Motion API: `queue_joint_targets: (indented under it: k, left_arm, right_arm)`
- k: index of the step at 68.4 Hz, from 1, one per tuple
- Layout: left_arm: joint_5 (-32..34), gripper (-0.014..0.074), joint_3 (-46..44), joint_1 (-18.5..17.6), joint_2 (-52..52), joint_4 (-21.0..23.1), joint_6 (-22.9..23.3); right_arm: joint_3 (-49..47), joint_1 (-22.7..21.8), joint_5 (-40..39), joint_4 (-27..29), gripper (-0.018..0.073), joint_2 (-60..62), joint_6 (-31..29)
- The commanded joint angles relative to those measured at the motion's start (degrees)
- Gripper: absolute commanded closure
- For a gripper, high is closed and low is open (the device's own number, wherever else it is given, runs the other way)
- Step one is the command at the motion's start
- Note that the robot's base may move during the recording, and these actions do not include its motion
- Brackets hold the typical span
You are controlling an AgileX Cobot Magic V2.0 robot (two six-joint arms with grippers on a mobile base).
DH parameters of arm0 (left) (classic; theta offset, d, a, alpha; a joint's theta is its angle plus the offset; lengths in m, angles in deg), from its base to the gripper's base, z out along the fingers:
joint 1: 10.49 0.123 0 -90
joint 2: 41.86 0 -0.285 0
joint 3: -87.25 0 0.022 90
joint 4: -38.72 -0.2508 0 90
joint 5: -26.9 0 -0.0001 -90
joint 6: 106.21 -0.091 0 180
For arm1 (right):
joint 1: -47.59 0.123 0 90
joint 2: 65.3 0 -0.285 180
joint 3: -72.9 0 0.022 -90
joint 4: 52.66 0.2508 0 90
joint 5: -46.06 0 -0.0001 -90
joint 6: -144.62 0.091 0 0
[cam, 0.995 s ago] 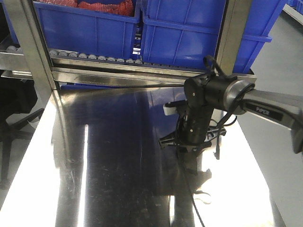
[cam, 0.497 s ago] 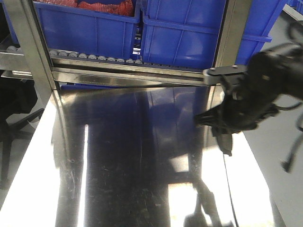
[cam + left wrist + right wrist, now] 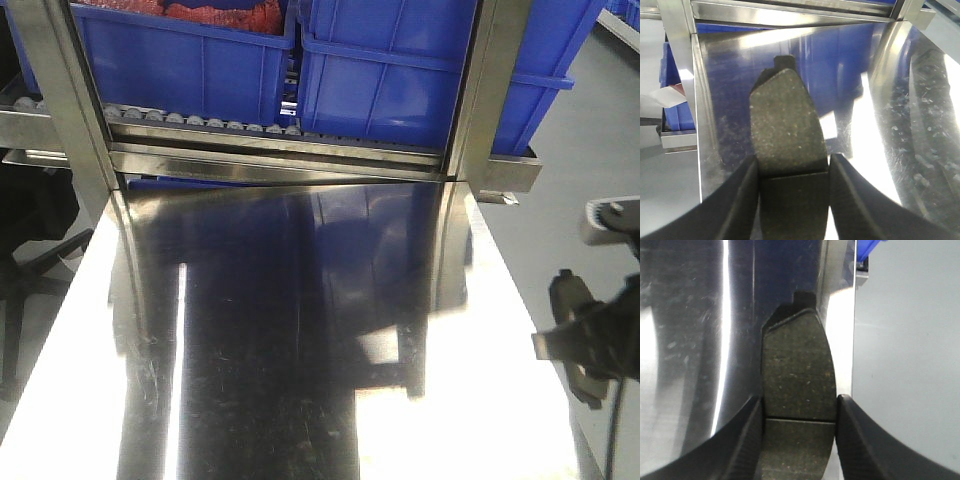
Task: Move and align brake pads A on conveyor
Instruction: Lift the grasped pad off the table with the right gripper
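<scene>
1. Left wrist camera first: my left gripper is clamped on the left brake pad. Its black fingers press in on the pad's two long edges.
2. The pad face is grey-brown and gritty with pale flecks. It's an oblong with a rounded far end, and a straight groove crosses it right at the fingertips. A dark square tab of the backing plate pokes out past the far end.
3. Below it is the steel table, polished, finely scratched and mirroring blue. The pad is held clear of the table.
4. Over to the right wrist camera: my right gripper is clenched the same way on the right brake pad. I see the same coarse speckled face, curved edges, a groove across near the fingertips and a dark notched tab at the top.
5. This pad sits over the table's right edge, with shiny steel on its left and plain matte grey floor on its right.
6. On the front camera, my right arm is a dark, blurred shape beyond the table's right edge, over the floor.
7. Behind the table, blue plastic bins stand on a roller rack with a steel frame. Something red shows in the left bin.
</scene>
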Motion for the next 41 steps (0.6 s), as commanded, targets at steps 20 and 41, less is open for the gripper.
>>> queue_joint_targets:
  k: [20,41]
  left_arm:
    - [5.15,0.0603,-1.61,-0.19,0.46,-0.39,0.35]
    - [5.15,0.0603,-1.61,-0.19,0.46,-0.39,0.35]
  right_arm:
    - [5.95,-0.33,-4.13,-1.83,0.0564,21.97,-0.36]
    - [12.62,-0.33,-6.68,-2.03,0.0564,35.39,-0.5]
